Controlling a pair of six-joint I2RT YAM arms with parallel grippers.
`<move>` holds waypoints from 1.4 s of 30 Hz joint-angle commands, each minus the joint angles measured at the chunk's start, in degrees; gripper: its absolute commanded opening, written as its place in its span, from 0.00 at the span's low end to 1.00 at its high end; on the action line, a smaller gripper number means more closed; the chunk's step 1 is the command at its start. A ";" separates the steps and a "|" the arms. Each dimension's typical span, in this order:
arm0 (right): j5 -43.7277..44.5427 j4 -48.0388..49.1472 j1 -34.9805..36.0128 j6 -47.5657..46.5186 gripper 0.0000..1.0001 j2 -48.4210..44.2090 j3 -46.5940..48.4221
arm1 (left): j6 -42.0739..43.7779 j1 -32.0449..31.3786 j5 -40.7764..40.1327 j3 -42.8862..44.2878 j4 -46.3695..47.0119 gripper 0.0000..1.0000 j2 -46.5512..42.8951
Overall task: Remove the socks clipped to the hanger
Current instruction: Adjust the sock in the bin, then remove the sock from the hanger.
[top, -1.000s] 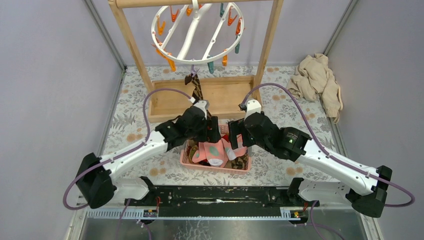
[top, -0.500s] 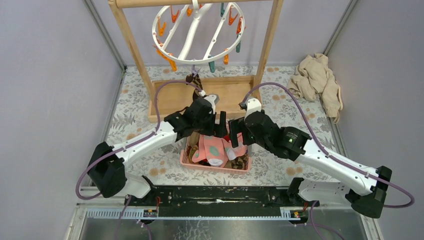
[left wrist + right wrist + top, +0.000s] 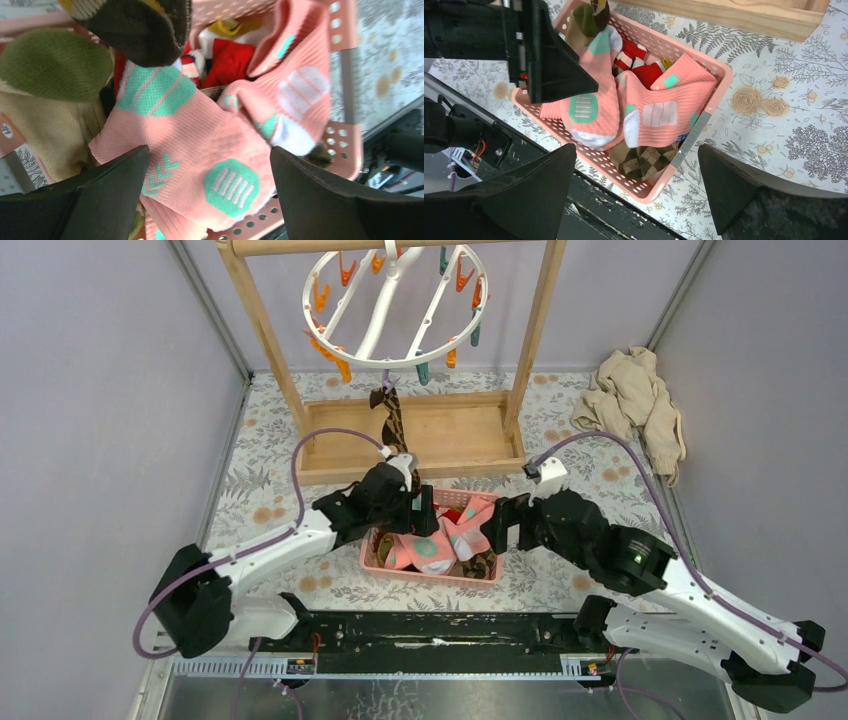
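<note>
- Nearest us, the black rail (image 3: pixel 440 628) carries both arm bases along the near edge. The flowered table (image 3: pixel 540 585) shows bare strips left and right of the basket, and grey walls close both sides.
- The pink basket (image 3: pixel 430 574) sits just beyond the rail, between the two arms, with its long sides running left to right.
- In it we see a pile of socks (image 3: pixel 432 548). Most are pink with teal marks, with red ones and a brown diamond-patterned one beneath, and they lie crossed in no common direction.
- The left gripper (image 3: pixel 209 152) hovers over the basket's left half, its jaws spread wide and holding nothing. The pink socks lie below the gap, clear of both fingers.
- The right gripper (image 3: pixel 636 149) hangs by the basket's right end, its jaws equally wide and empty. The pile is below it and to its left, and open table lies on its right.
- Just beyond the left gripper we see one hanging sock (image 3: pixel 392 422), brown with a diamond pattern. Its long axis is upright, with the top at a clip and the lower end reaching toward the basket's far left corner. From above, the gripper hides its tip.
- Behind the basket lies the wooden tray (image 3: pixel 450 435), at the foot of the wooden frame (image 3: pixel 262 335).
- The hanger (image 3: pixel 378 325) hangs from the frame's top bar with its ring tilted toward us. Orange and teal clips sit around the rim, and the sock is clipped at the near edge.
- The cloth heap (image 3: pixel 635 400) sits in the far right corner, well apart from both arms.
</note>
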 commanded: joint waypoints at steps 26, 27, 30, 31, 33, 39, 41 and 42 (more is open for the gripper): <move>-18.92 51.34 -11.10 -11.85 0.93 31.71 -0.21 | 0.78 -1.86 -13.98 -3.35 -2.08 0.98 -28.23; -19.33 53.00 -11.08 -12.33 0.92 32.54 -0.17 | 0.53 -1.95 -13.59 -2.99 -1.64 0.98 -28.28; -21.10 58.61 -11.07 -12.86 0.89 35.55 -0.16 | -0.63 -1.90 -13.15 -2.79 -0.75 0.98 -28.00; -21.64 59.99 -11.01 -13.08 0.88 36.73 0.24 | -1.09 -1.95 -13.04 -2.84 -0.75 0.98 -27.99; -21.97 61.36 -11.05 -13.31 0.85 38.63 1.06 | -2.13 -1.93 -13.16 -2.84 -1.10 0.98 -28.55; -20.93 64.37 -11.07 -14.89 0.84 41.62 0.41 | -4.16 -1.96 -14.14 -2.99 -2.33 0.98 -31.15; -20.62 65.49 -11.07 -15.04 0.84 42.56 -0.34 | -4.52 -1.95 -13.64 -2.71 -2.91 0.98 -30.91; -20.81 66.21 -11.07 -15.13 0.84 43.06 -0.94 | -4.72 -1.96 -13.35 -2.75 -3.10 0.98 -30.78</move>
